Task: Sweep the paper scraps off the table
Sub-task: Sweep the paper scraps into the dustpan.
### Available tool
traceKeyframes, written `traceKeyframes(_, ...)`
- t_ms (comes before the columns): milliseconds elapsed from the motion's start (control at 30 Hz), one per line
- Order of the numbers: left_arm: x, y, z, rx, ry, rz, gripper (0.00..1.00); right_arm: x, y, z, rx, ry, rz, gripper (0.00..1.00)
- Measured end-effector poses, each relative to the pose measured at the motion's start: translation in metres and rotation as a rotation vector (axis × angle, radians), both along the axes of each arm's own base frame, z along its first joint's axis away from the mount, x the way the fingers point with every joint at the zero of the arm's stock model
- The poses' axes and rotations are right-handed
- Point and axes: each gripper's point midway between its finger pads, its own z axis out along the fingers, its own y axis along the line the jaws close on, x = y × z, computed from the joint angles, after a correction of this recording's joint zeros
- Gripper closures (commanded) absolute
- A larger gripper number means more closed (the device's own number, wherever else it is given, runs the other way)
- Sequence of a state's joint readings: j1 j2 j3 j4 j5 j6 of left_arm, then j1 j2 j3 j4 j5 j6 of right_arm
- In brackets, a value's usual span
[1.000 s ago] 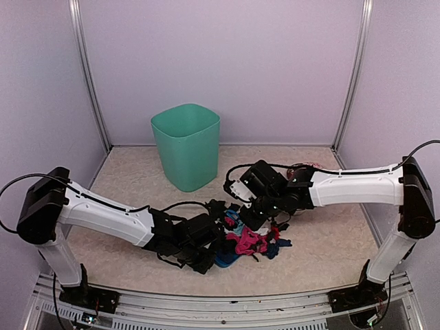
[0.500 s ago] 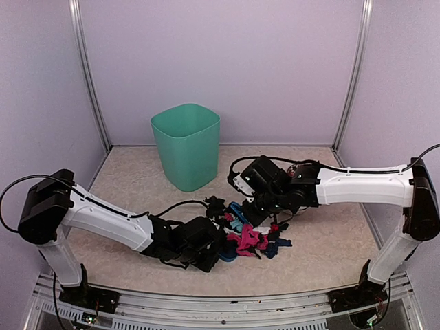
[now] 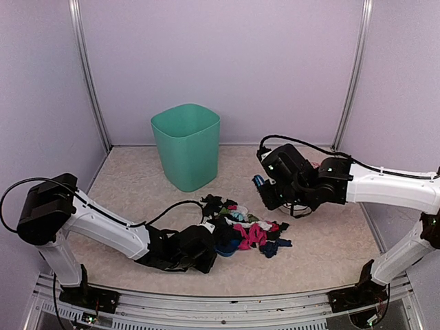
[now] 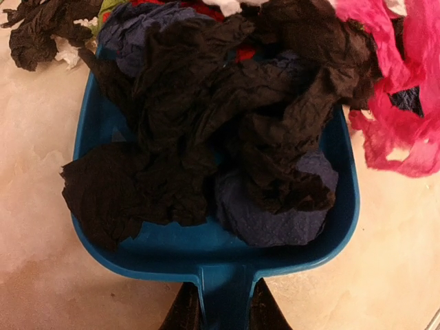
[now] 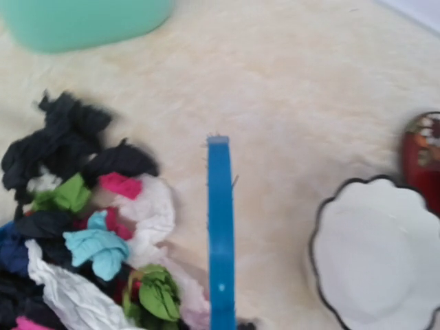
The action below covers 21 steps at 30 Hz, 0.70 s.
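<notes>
The paper scraps (image 3: pixel 249 230) lie in a heap of black, pink, white, green and blue bits in the middle of the table (image 3: pixel 137 185). My left gripper (image 4: pixel 223 311) is shut on the handle of the blue dustpan (image 4: pixel 206 251), which rests flat at the heap's left edge (image 3: pixel 221 249). Black and dark blue scraps (image 4: pixel 227 130) fill the pan. My right gripper (image 3: pixel 265 189) holds the blue brush (image 5: pixel 221 234) raised above the table, right of and behind the heap (image 5: pixel 89 234). Its fingers are out of the right wrist view.
A green bin (image 3: pixel 185 146) stands at the back, left of centre, and shows in the right wrist view (image 5: pixel 82 20). A white scalloped bowl (image 5: pixel 378 258) and a red object (image 5: pixel 423 155) sit on the table below the right arm.
My right arm has lifted the brush off the heap and drawn back to the right. The scraps now lie closer to the dustpan. The left gripper has shifted slightly away from me.
</notes>
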State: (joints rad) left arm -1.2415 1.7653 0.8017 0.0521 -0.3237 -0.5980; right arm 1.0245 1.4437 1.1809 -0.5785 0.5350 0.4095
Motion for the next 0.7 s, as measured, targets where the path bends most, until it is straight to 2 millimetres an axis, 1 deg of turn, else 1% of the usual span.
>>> traceKeyframes(133, 0.003, 0.005, 0.000, 0.001, -0.023, 0.016, 1.00, 0.000, -0.023, 0.018, 0.051, -0.040, -0.073, 1.00)
traceKeyframes(233, 0.004, 0.009, 0.004, -0.002, -0.035, 0.025, 1.00, -0.001, -0.037, 0.023, 0.076, -0.053, -0.112, 1.00)
traceKeyframes(333, 0.009, 0.008, 0.016, -0.027, -0.058, 0.038, 1.00, -0.001, -0.050, 0.021, 0.083, -0.054, -0.147, 1.00)
traceKeyframes(467, 0.014, 0.009, 0.038, -0.068, -0.090, 0.053, 1.00, 0.000, -0.063, 0.012, 0.077, -0.040, -0.185, 1.00)
traceKeyframes(600, 0.020, 0.013, 0.060, -0.096, -0.120, 0.068, 1.00, -0.001, -0.069, 0.004, 0.072, -0.027, -0.205, 1.00)
traceKeyframes(700, 0.025, 0.018, 0.073, -0.098, -0.136, 0.082, 1.00, -0.001, -0.072, 0.001, 0.072, -0.024, -0.215, 1.00)
